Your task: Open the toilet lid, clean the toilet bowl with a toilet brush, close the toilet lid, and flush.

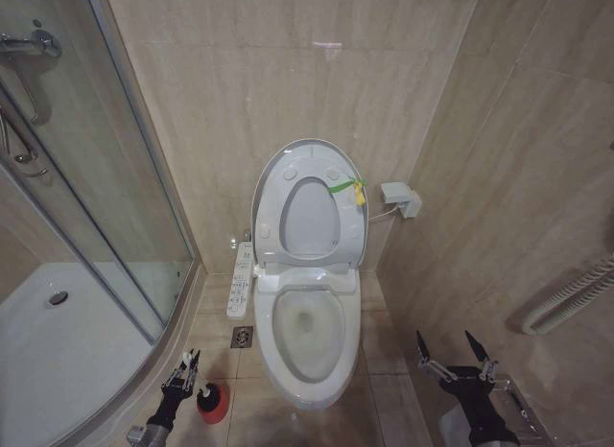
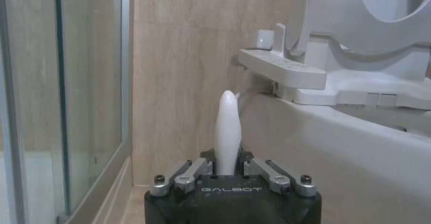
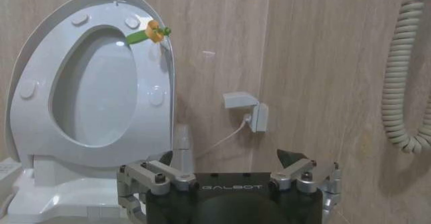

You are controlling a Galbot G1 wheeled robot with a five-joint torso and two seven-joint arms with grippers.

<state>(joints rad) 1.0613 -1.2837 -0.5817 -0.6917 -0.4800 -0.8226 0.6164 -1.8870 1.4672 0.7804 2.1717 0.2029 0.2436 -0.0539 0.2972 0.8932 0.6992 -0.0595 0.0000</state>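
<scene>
We see the toilet lid (image 1: 309, 209) raised against the wall, toilet bowl (image 1: 307, 324) open. Left gripper (image 1: 184, 370) clamps the toilet brush (image 2: 227, 133) handle over its red holder (image 1: 212, 403) on the floor by the bowl's left side. Right gripper (image 1: 455, 356) hangs wide, right of bowl.

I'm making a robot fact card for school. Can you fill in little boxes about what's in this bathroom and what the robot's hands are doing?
Place: tiled bathroom, glass shower on the robot's left
Toilet lid: up, leaning on the wall, green-and-yellow tag at its edge
Toilet bowl: uncovered, seat raised too
Toilet brush: white handle upright, in the red holder on the floor left of the bowl
Left tool: closed on the brush handle
Right tool: open, holding nothing, right of the bowl
</scene>
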